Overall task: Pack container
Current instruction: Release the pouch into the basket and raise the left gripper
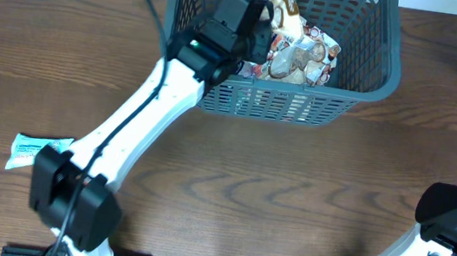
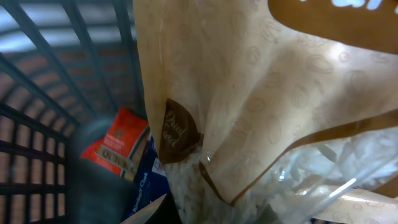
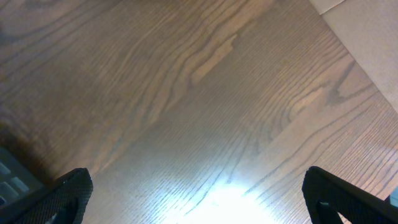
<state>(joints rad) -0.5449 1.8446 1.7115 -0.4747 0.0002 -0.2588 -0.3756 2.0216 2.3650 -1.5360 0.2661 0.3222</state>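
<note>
- Where the far edge of the wooden worktop [image 1: 289, 205] meets the top of the overhead view, the container [image 1: 301, 109] stands upright, a little right of centre, its far side cut off by the frame.
- Inside it lies a pale printed snack packet [image 1: 312, 55] near the front wall; the left wrist view shows a red packet [image 2: 118, 146] on the base by the slotted wall, with a dark blue packet [image 2: 146, 186] just beside it.
- A tan bag [image 2: 249, 93] with brown trim and a clear window showing white contents hangs from the left gripper over the container's middle.
- Left end effector [image 1: 258, 14]: reaches over the front rim into the container, jaws pressed together, pinching the tan bag, whose film fills the wrist view. The fingertips themselves are hidden.
- Right end effector [image 3: 199, 205]: well apart from the container, off by the worktop's right edge, fingers [image 3: 68, 193] spread wide above bare wood, holding nothing.
- A white-and-teal packet [image 1: 34, 150] lies flat on the worktop at front left, partly behind the left arm's base.
</note>
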